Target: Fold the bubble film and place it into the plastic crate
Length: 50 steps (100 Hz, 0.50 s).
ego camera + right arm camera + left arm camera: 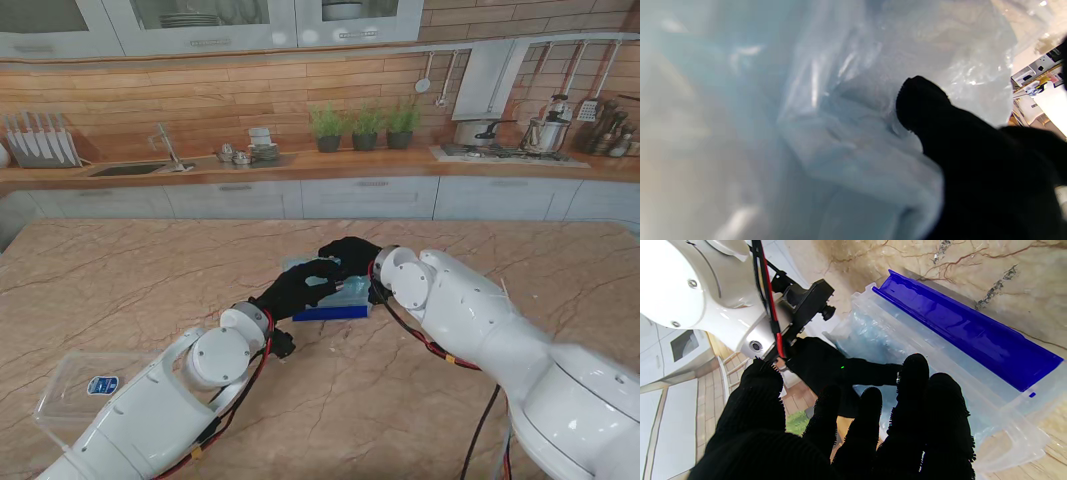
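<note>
Right hand in the crate with the bubble film

Right hand is pushed down into the bubble film, a gloved finger pressing into it, though I can't tell if it's actually gripping. Left hand hovers over the plastic crate with fingers spread, holding nothing. The film sits bunched inside the crate, which has a blue flap along one side. Crate is mid-counter. A clear lid lies near the left arm, well apart from the crate
</note>
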Each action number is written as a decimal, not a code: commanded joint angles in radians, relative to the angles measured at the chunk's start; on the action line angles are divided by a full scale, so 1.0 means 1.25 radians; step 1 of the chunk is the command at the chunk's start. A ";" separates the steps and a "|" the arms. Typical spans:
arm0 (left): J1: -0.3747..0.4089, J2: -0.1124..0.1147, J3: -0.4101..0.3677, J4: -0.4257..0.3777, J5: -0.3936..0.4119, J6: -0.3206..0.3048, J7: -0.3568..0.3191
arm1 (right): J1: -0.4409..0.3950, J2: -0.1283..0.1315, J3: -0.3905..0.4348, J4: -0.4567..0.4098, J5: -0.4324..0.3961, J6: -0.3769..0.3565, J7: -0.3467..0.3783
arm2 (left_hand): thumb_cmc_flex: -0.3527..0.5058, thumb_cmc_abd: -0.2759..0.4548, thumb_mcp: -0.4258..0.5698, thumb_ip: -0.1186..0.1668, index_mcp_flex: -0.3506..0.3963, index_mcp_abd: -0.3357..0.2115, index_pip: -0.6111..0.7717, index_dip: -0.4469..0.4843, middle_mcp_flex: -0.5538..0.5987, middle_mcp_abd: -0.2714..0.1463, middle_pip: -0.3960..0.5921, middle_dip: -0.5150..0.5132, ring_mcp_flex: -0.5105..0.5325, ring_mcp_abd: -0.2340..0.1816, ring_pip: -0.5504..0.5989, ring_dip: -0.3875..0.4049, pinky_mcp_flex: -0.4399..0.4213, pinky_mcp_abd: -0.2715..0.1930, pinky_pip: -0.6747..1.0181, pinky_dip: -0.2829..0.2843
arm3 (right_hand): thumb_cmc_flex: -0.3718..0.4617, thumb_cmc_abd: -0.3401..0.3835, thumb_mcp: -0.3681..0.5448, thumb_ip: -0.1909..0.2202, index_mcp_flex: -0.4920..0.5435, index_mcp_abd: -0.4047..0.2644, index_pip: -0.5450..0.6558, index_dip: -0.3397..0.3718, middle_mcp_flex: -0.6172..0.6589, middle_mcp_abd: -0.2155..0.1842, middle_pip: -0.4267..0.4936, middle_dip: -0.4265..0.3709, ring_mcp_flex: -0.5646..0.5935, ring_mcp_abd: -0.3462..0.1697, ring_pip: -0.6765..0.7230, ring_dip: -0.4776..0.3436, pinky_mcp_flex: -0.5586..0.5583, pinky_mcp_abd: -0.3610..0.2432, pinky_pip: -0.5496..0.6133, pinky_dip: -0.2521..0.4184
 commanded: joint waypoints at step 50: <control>0.016 -0.017 -0.012 -0.001 0.014 -0.036 0.059 | -0.021 0.044 0.016 -0.088 -0.044 0.038 0.003 | 0.026 0.034 -0.013 0.019 -0.017 -0.027 0.012 0.004 -0.052 -0.064 -0.014 -0.024 -0.039 0.025 -0.039 -0.002 -0.057 -0.006 -0.019 0.021 | -0.074 -0.027 -0.009 0.041 -0.029 -0.001 -0.085 0.068 -0.073 -0.012 -0.046 0.009 -0.077 -0.009 -0.057 0.006 -0.057 0.001 -0.054 0.025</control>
